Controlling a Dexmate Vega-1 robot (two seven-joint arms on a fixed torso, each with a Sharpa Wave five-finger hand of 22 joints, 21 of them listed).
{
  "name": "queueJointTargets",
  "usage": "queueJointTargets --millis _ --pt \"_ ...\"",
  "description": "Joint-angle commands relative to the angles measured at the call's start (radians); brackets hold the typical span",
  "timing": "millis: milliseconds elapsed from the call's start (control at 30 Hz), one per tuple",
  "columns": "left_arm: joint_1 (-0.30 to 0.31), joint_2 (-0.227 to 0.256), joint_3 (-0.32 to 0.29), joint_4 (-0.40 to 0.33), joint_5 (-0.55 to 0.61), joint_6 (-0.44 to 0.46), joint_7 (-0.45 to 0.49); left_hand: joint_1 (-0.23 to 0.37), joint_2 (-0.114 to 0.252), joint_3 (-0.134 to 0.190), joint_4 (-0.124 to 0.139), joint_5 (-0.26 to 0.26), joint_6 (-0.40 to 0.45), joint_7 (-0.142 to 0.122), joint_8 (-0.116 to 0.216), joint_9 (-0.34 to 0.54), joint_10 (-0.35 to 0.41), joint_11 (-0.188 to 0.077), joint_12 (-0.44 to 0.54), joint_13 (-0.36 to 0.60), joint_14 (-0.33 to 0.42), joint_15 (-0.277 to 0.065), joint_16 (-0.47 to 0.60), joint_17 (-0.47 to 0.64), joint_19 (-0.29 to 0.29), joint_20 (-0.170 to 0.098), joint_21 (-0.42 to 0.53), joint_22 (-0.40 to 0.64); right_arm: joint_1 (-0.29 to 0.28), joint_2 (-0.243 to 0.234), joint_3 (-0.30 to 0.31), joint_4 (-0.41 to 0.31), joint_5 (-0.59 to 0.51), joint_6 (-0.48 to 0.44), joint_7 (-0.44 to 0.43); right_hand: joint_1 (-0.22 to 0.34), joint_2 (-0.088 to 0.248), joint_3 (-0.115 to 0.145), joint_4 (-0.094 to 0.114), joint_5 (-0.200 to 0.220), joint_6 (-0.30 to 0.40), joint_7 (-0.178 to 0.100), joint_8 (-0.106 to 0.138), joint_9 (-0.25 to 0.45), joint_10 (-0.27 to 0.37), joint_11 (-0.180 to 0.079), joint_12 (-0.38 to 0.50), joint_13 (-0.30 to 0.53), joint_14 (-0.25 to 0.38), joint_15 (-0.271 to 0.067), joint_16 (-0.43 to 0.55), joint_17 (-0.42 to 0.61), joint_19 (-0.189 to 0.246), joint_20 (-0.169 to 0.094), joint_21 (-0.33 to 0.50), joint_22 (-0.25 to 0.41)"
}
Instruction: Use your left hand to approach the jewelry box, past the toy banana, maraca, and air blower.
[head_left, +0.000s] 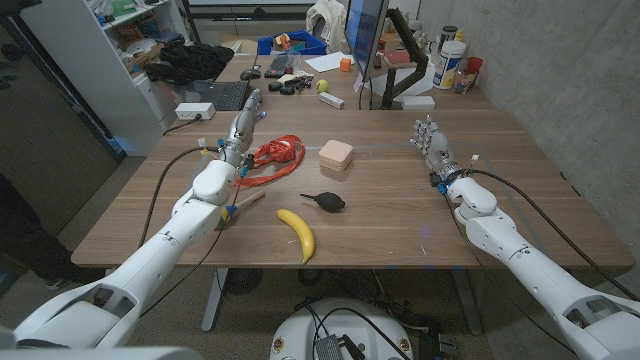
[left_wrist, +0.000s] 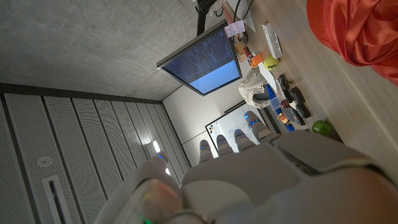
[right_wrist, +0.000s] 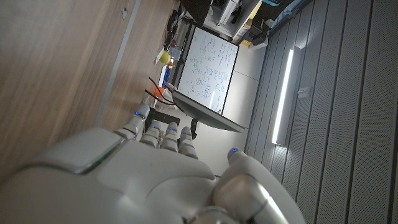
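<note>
The pale pink jewelry box (head_left: 336, 156) stands mid-table towards the far side. My left hand (head_left: 245, 119) is raised at the far left, well left of the box, with its fingers straight and apart and nothing in them. A crumpled red item (head_left: 275, 155) lies between that hand's wrist and the box, and appears again in the left wrist view (left_wrist: 357, 28) past the hand (left_wrist: 249, 180). The yellow toy banana (head_left: 297, 233) and black air blower (head_left: 325, 200) lie nearer the front. A wooden-handled maraca (head_left: 236, 208) pokes out under my left forearm. My right hand (head_left: 430, 140) stands open at the right.
At the far edge are a laptop (head_left: 215, 95), a white power strip (head_left: 195, 110), a monitor (head_left: 365, 40), a yellow-green ball (head_left: 323, 86) and bottles (head_left: 450, 60). Shelving (head_left: 120, 40) stands at the far left.
</note>
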Motion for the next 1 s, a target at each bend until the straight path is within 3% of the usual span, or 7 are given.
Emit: queueJointTargets --millis 33,1000 --pt "-0.040 0.013 0.020 -0.032 0.078 0.023 0.038 0.013 0.061 0.005 -0.002 0.005 0.005 -0.001 0.005 0.005 -0.010 -0.004 0.006 0.002 -0.015 -0.048 0.003 0.002 -0.015 -0.006 -0.002 0.001 0.005 -0.007 0.002 0.006 -0.008 0.015 0.010 0.005 0.063 -0.003 0.000 0.010 0.001 -0.006 0.007 0.003 0.004 -0.009 0.007 0.005 -0.007 -0.003 0.003 0.004 -0.004 0.000 -0.005 0.004" --pt "-0.116 0.037 0.059 -0.085 0.251 0.035 0.070 0.025 0.060 0.011 -0.005 0.010 0.030 0.000 0.010 0.005 -0.004 -0.005 0.008 0.002 -0.012 -0.049 0.005 0.002 -0.011 0.003 -0.008 0.001 0.005 -0.016 0.002 0.010 -0.023 0.031 0.011 0.007 0.065 -0.009 -0.001 0.012 0.002 -0.007 0.007 0.003 0.006 -0.010 0.007 0.005 -0.009 -0.005 0.002 0.003 -0.002 -0.003 -0.014 0.004"
